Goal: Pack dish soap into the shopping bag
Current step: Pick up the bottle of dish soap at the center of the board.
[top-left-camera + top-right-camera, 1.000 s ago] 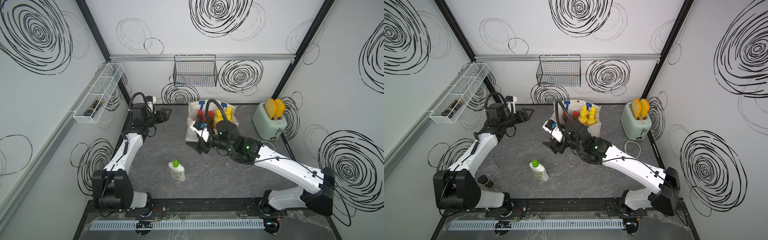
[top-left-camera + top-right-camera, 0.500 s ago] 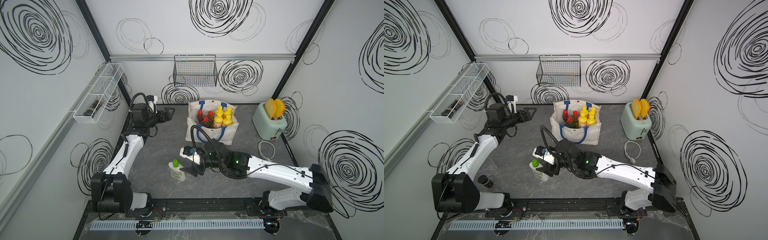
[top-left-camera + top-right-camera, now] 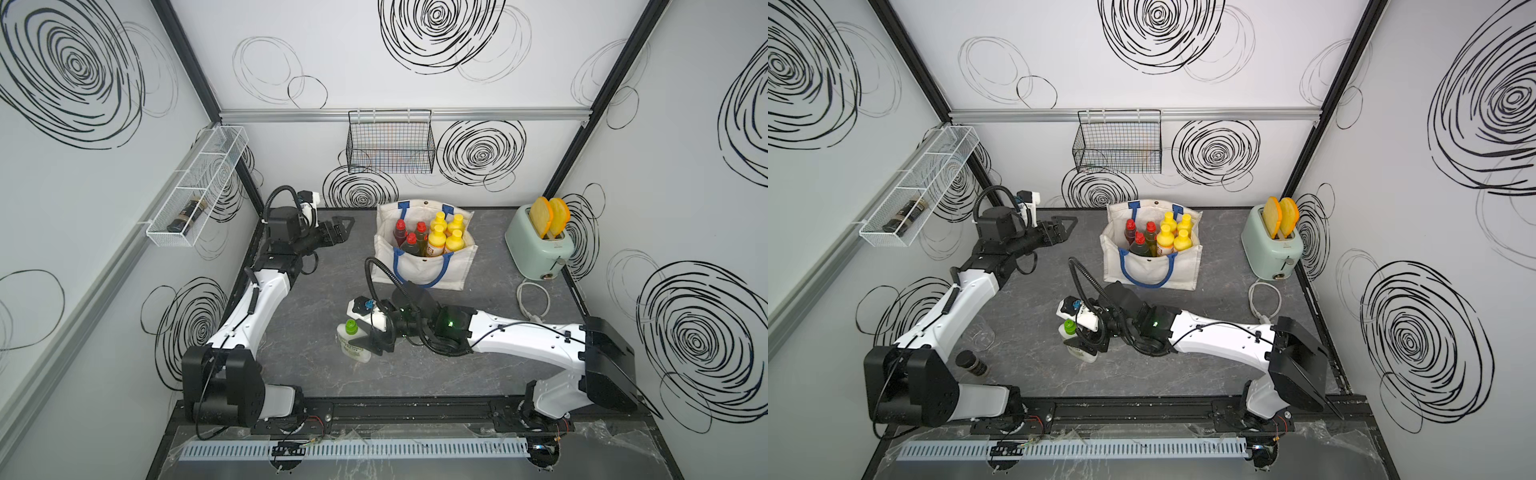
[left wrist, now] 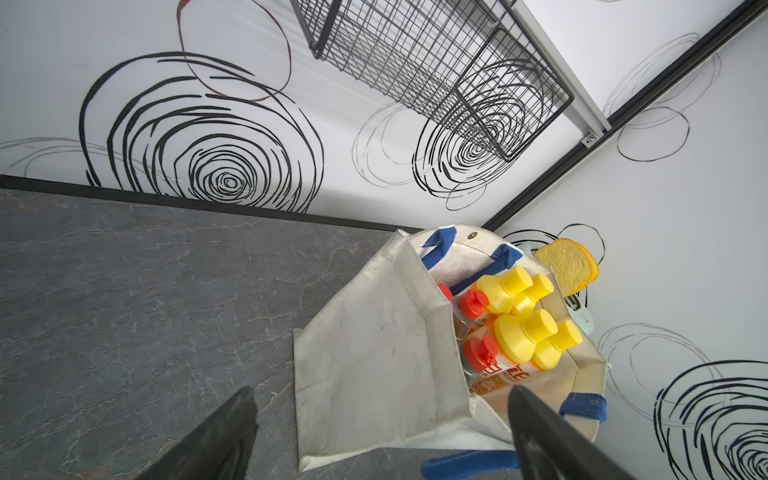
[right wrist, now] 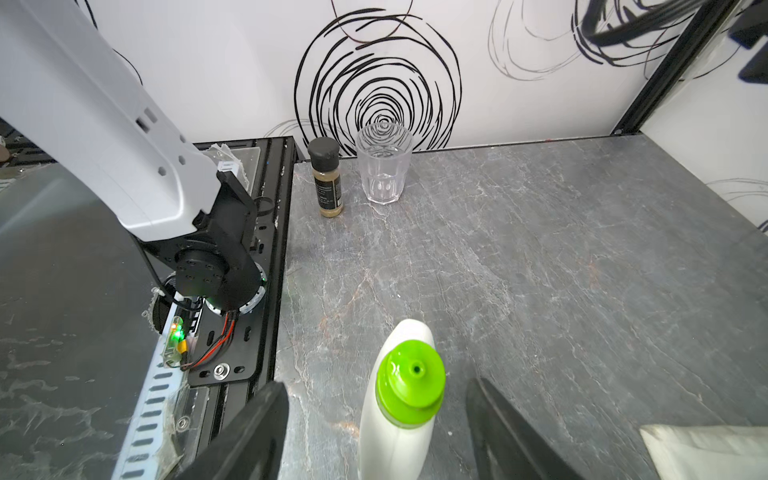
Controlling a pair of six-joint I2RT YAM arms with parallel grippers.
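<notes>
Right arm (image 3: 519, 336) lowered, bag (image 3: 459, 266), maybe seven bottles (image 3: 436, 239)

Both top views look steeply down from high above the front edge toward the back wall (image 3: 353, 54), far enough off to hold the whole table (image 3: 316, 374); they share nearly the entire scene with a slight sideways offset. The left wrist view rides high near the table's back left, looking across at the shopping bag (image 4: 374, 365) close by, which both top views also show. The right wrist view hangs close over the white bottle (image 5: 395, 428), facing the left arm's base (image 5: 216, 270) and the left wall (image 5: 208, 62)
</notes>
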